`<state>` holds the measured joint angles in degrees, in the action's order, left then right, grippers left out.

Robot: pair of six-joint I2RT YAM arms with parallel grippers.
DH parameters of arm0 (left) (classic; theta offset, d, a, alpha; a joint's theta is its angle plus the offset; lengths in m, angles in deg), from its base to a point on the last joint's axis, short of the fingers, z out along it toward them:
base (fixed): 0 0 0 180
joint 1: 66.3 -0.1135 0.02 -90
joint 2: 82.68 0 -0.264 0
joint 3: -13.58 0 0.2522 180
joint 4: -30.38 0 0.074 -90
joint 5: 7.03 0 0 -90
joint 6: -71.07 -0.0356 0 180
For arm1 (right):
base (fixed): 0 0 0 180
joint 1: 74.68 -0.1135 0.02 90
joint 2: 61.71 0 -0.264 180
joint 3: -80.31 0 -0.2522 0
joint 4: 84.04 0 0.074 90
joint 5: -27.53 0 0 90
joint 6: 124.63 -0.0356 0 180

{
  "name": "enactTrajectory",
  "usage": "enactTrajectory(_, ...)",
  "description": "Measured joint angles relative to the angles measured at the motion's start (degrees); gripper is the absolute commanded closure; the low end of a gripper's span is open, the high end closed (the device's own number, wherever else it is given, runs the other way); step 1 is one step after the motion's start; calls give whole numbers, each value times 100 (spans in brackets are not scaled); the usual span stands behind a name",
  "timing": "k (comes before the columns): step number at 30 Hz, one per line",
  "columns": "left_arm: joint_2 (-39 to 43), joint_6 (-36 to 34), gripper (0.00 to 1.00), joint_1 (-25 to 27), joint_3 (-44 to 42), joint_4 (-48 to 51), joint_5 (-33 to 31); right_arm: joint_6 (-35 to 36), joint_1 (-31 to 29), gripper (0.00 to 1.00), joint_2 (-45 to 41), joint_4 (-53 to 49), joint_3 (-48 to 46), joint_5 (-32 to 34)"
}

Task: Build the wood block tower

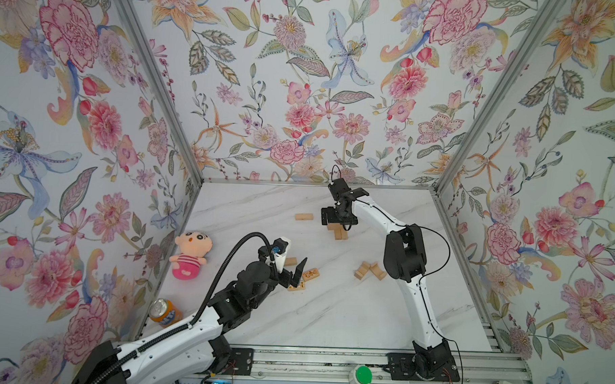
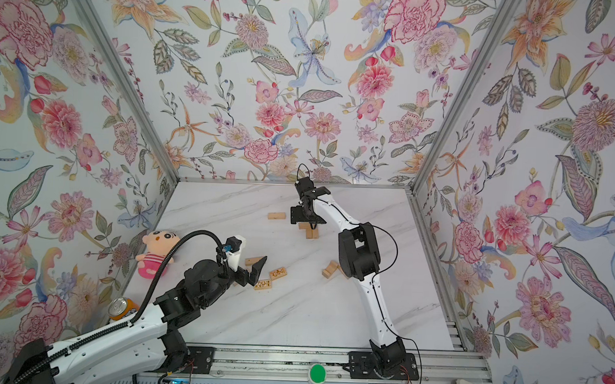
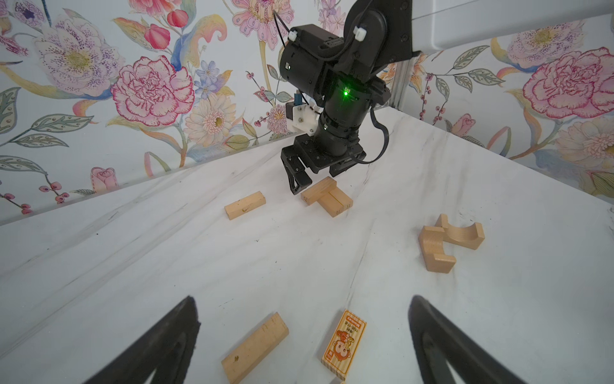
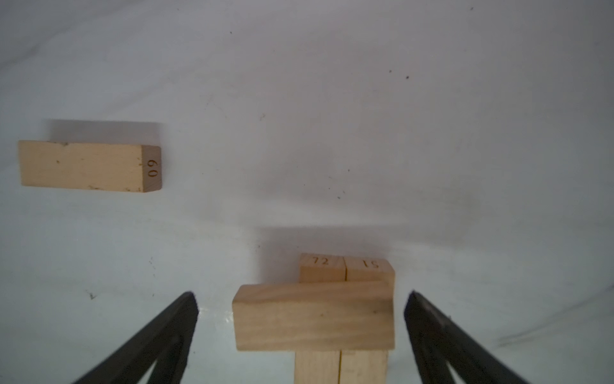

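Hovering over the tower (image 1: 340,232), the right claw (image 4: 301,294) is spread wide with a finger off each end of the cross bar (image 4: 314,316), touching neither and pinching nothing. Tower sits at 12 o'clock on the table (image 1: 329,323), nearer the back edge than the front. It is two bars side by side, long axes 12–6, with the cross bar flat on top, long axis 9–3, flush at 3 and overhanging toward 9. Only container is the can (image 1: 164,311) at 8 o'clock by the left wall; contents not visible. Loose bar (image 1: 304,216) lies at 10 o'clock of the tower, apart from it, long axis 9–3. Left claw (image 3: 303,299) is also spread and empty, high at 9 o'clock of table centre. A plain bar (image 3: 255,347) and a printed block (image 3: 344,344) lie just ahead between its fingers, neither touched. Second printed block (image 1: 296,286) is partly under that claw; both printed ones run about 8–2. Arch blocks (image 1: 370,270) touch each other at 3 o'clock, just beside the right arm. Doll (image 1: 189,254) is at 9 o'clock against the left wall. Open marble runs from 4 through 7 o'clock to the front edge, with a gap all round the tower.
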<state>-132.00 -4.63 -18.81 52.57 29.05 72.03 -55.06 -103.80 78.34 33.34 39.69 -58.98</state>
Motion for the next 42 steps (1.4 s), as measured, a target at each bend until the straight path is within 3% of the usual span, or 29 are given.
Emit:
enactTrajectory(20, -24, 0, 1, -72, 0, -44, 20, 20, -11, 0, 140, -203, 199, 87)
enactTrajectory(35, -24, 2, 1, -98, 0, -46, 22, 68, -50, 8, 140, -216, 199, 149)
enactTrajectory(42, -17, 2, 1, -98, 0, -46, 22, 68, -52, 7, 140, -216, 201, 149)
